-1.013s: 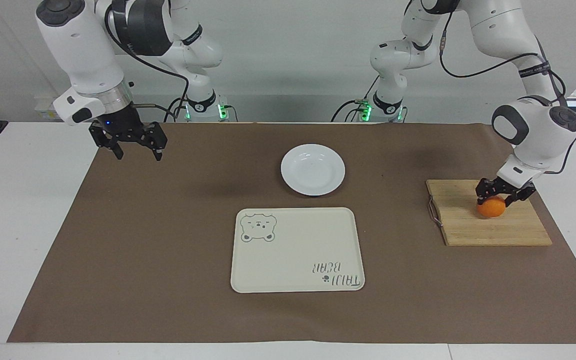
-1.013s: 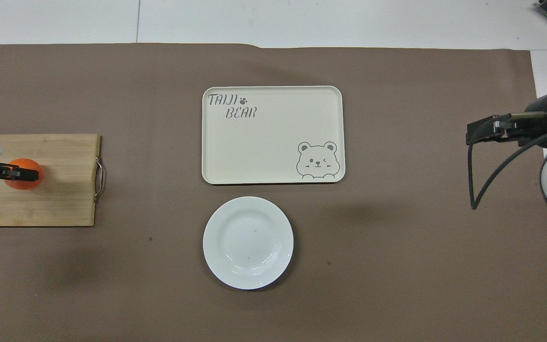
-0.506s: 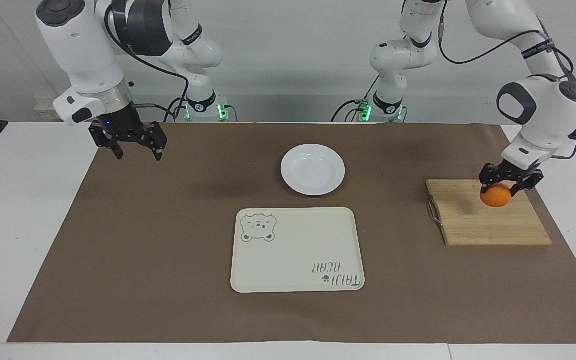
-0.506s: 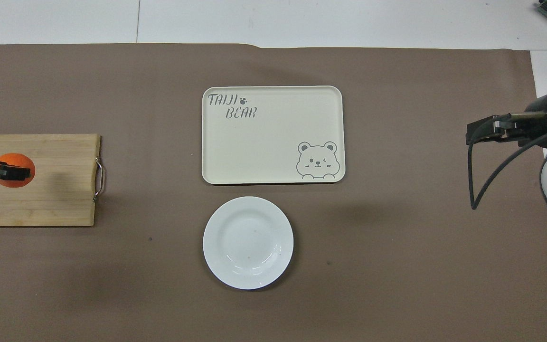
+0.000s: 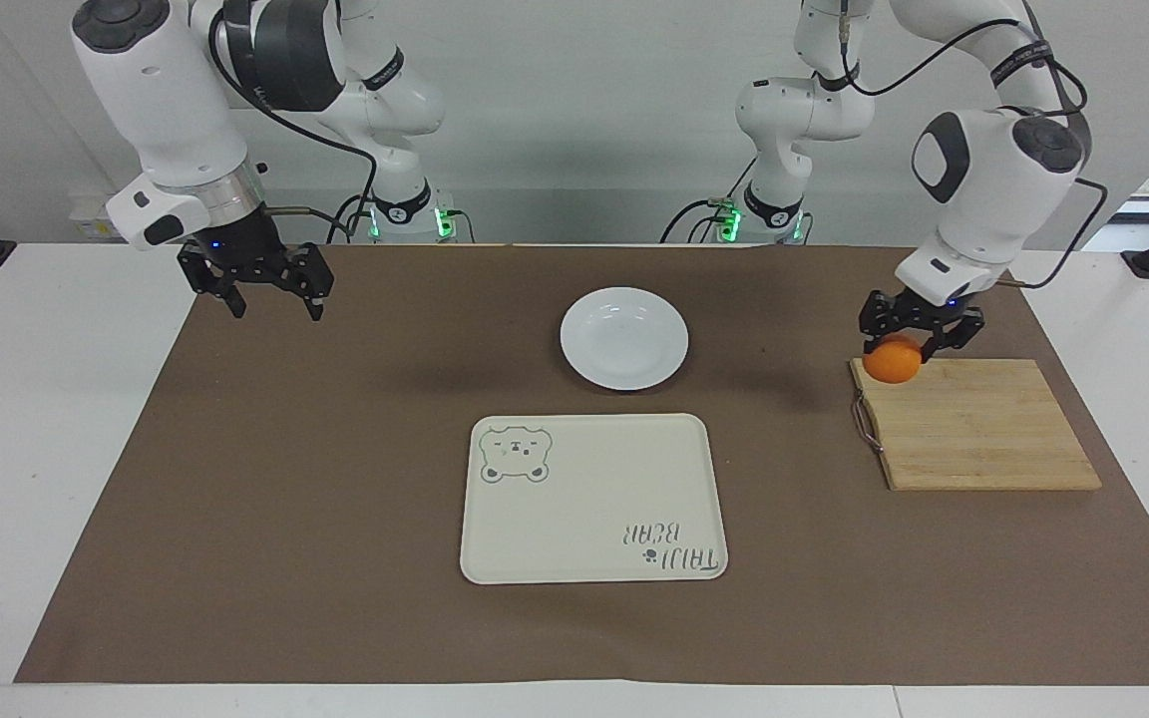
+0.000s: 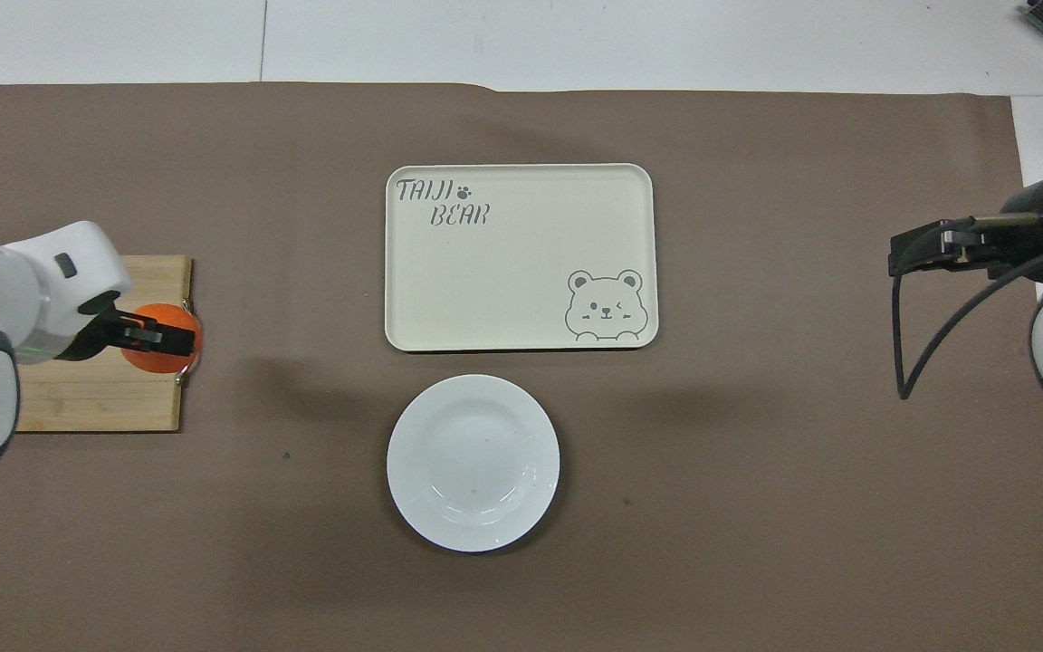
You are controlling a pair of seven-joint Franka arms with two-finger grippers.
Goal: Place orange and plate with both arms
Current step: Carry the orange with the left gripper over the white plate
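1. Step in hand imo: carry phase. Left gripper [image 5: 920, 343] is clenched on the orange [image 5: 892, 361], up in the air over the corner of the board [image 5: 983, 429], mid-right of the facing view. In the overhead view it's at mid-left, orange [image 6: 159, 339] right over the board's metal handle.
2. Plate [image 5: 624, 337] sits flat on the brown mat, centre of the frame just above the tray [image 5: 592, 499]. Nothing on it, nothing touching it. Tray's bare too.
3. Right gripper [image 5: 269, 299] hangs in the upper left of the facing view, fingers spread wide, holding nothing. Looks like it's waiting, well apart from the plate.
4. Progress guess: early. Orange is off the board but not set down anywhere yet, plate not picked up.
5. Next move prob: swing the orange across toward frame centre w/o losing height, then lower it before letting go. It's round, so it'll roll if dropped from up high.
6. Can't tell from here if the orange goes on plate or tray first, task line doesn't say.
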